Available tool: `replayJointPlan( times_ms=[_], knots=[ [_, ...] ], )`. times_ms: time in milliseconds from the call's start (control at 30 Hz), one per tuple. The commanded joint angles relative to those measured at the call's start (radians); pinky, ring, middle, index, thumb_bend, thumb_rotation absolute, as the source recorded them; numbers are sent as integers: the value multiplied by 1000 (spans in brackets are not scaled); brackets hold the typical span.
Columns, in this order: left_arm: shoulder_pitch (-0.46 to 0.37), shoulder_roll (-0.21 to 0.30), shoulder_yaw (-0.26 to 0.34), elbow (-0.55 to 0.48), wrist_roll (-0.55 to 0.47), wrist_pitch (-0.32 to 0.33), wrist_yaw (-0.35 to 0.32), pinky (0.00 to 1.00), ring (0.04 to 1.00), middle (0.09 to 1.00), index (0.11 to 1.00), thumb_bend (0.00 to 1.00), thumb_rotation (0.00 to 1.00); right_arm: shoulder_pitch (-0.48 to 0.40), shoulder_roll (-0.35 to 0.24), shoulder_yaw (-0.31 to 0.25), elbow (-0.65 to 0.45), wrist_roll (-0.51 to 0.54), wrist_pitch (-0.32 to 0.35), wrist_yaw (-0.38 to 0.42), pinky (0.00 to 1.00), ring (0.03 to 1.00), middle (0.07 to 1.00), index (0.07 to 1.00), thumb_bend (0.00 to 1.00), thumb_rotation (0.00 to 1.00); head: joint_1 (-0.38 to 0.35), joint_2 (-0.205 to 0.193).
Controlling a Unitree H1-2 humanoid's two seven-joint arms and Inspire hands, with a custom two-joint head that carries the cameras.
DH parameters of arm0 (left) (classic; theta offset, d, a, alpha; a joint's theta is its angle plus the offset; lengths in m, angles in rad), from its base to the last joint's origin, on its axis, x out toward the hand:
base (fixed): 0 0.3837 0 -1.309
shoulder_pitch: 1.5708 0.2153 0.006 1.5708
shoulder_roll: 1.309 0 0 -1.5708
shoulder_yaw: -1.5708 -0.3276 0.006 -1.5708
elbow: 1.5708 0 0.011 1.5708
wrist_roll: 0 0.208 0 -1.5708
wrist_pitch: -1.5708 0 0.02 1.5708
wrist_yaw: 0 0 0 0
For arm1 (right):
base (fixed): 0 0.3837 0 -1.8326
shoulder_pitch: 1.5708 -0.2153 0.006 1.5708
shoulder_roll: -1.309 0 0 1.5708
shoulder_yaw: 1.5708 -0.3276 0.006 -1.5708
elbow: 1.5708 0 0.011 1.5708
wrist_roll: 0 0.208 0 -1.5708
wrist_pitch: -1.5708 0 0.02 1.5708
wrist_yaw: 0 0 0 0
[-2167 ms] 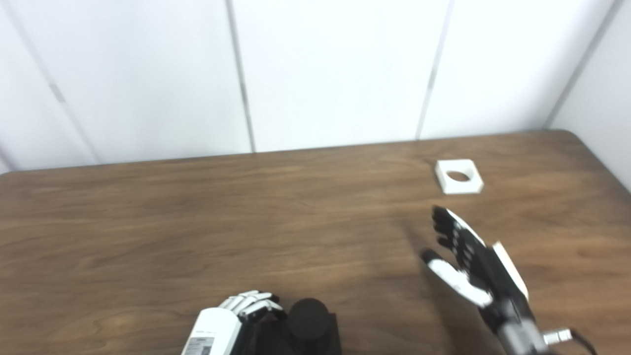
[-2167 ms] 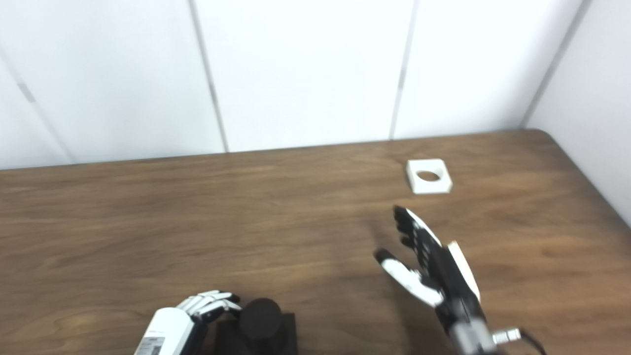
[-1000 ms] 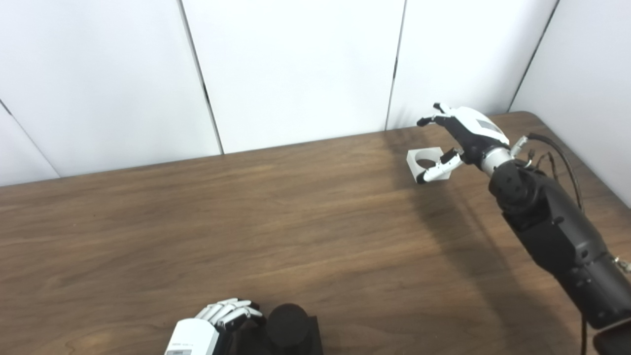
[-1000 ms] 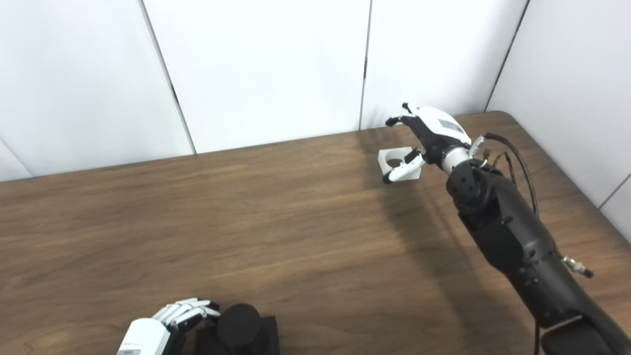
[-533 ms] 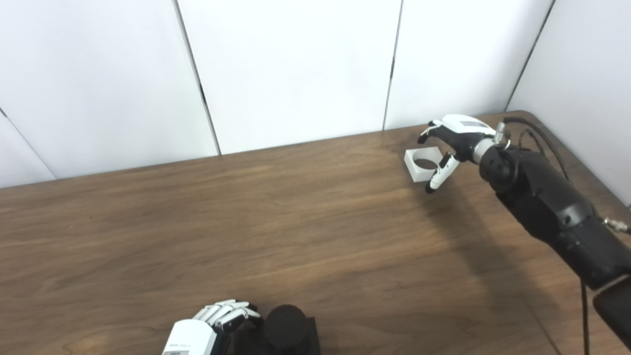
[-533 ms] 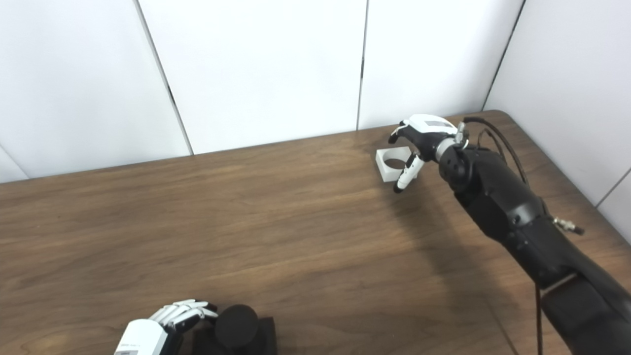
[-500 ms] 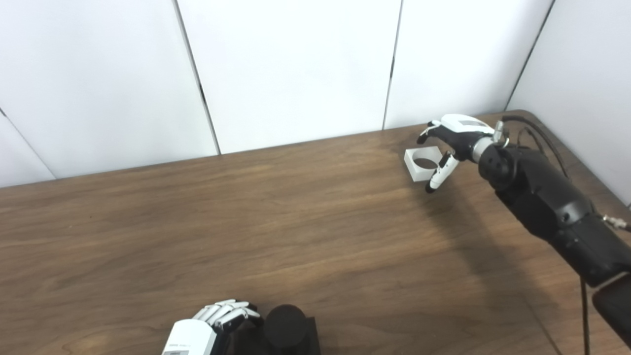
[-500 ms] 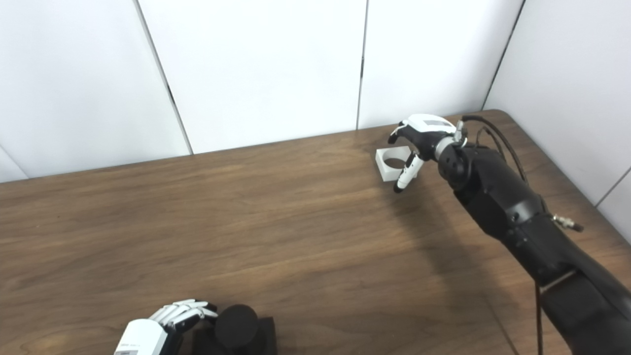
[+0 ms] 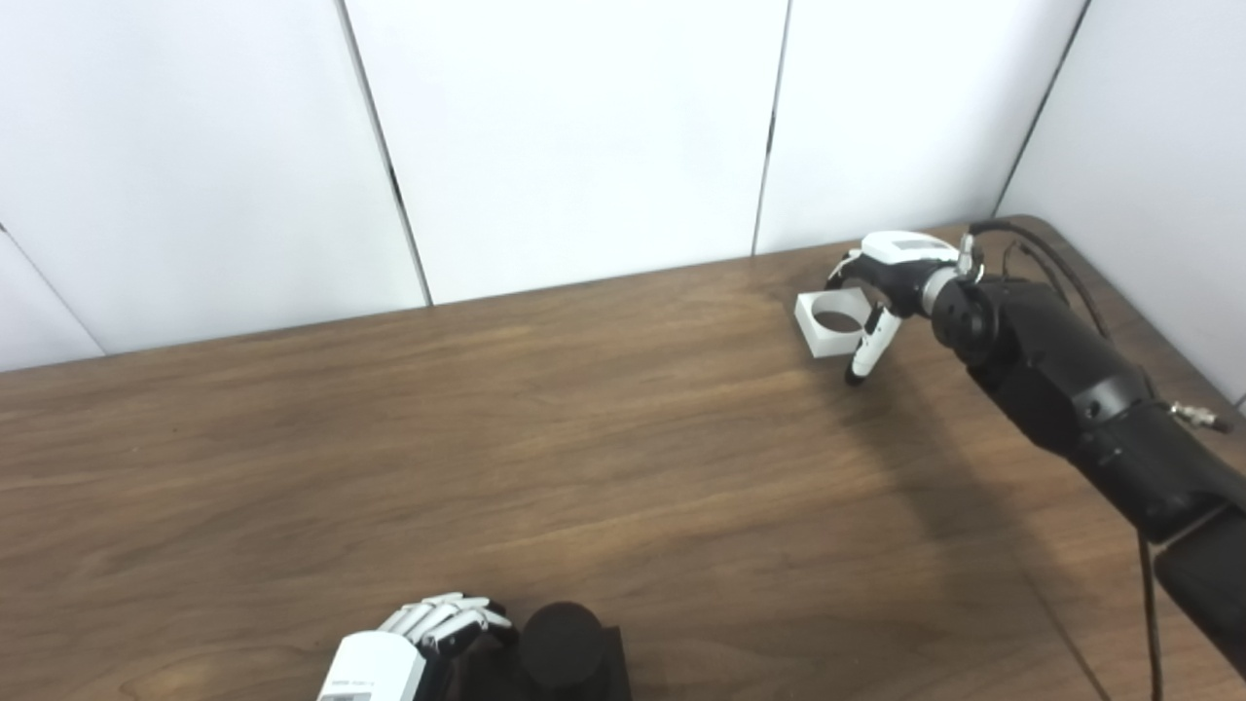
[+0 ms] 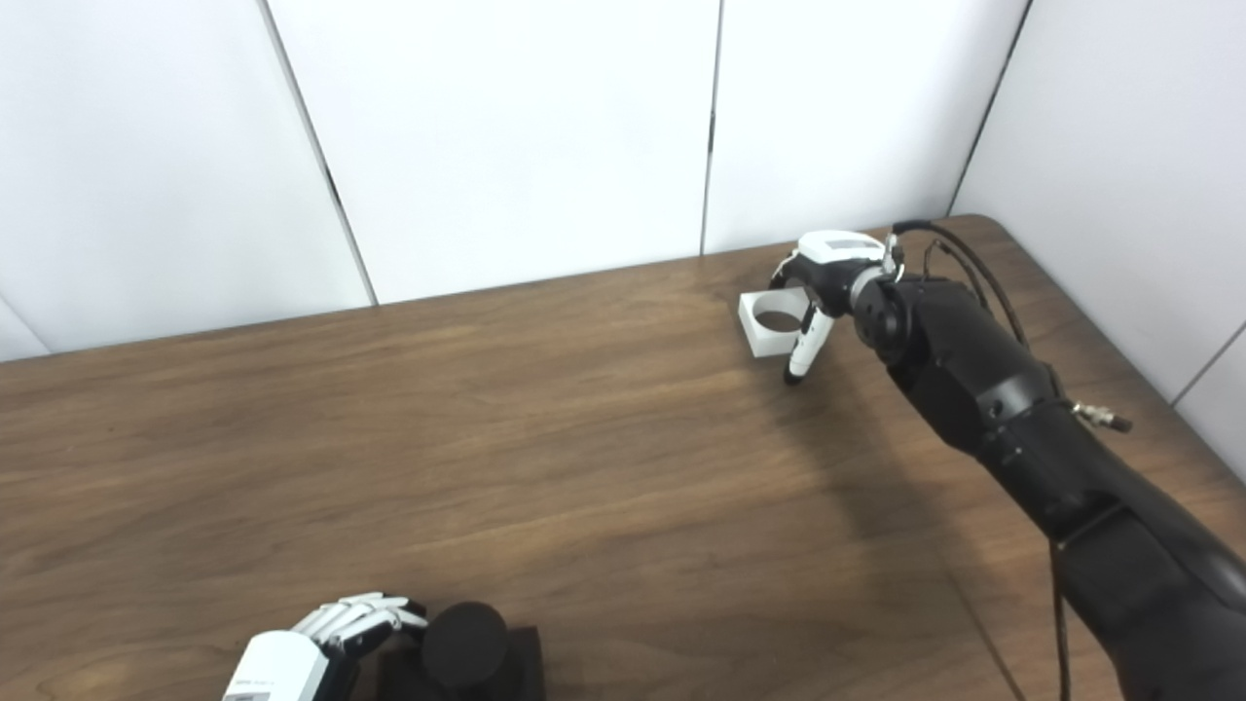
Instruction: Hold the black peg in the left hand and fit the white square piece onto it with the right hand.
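The white square piece [image 9: 830,325] lies flat on the wooden table [image 9: 487,448], close to the table's far right corner, its round hole facing up. The right hand [image 9: 881,282] is directly over the piece's right side: the fingers curl down over the far edge and the thumb reaches down past the near right corner, its tip close to or touching the table. The hand is partly closed around the piece, but the piece looks to be resting on the table, so the grip does not seem made yet. Well away from the piece, at the table's near edge, the black peg [image 9: 560,633] stands upright on its dark square base [image 9: 608,667]. The left hand [image 9: 428,638] sits against the base's left side with fingers curled toward it; whether it truly clasps the peg cannot be told, as the contact is hidden. The risks from here look like these: the thumb sits low and beside the corner, so closing could push the light piece sideways across the smooth wood instead of pinching it. A grip on one corner only could let the piece tilt or twist when lifted, which would misalign the hole with the peg later. A finger over the hole would block the fit.
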State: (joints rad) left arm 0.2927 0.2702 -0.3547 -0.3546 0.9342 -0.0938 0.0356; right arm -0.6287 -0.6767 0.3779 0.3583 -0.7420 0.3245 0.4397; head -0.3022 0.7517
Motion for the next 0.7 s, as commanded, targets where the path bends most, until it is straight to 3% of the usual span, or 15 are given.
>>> replayJointPlan(
  times_ms=[0,167,200,300,667],
  knots=[
    [33,8,-2,4,7,18,-46,709,765,721,490,510,41,-56,-30,-3,3,-24,-43,-36,953,1000,934,724,880,180,-1,1],
    [32,4,-2,2,6,15,-46,707,761,718,489,510,41,-55,-23,-9,34,-24,-81,-74,927,983,879,621,837,131,3,3],
    [32,3,-2,1,7,15,-46,706,761,718,489,510,41,-54,-22,-12,40,-19,-96,-86,908,968,859,544,652,134,3,3],
    [32,2,-1,0,10,11,-42,703,759,716,489,510,41,-48,-18,-17,56,-18,-143,-134,855,914,793,492,537,129,3,4],
    [33,-13,-3,-3,18,15,-44,703,759,715,489,511,41,-31,-11,-22,36,-35,-159,-166,819,879,765,483,522,124,15,6]
  ],
)
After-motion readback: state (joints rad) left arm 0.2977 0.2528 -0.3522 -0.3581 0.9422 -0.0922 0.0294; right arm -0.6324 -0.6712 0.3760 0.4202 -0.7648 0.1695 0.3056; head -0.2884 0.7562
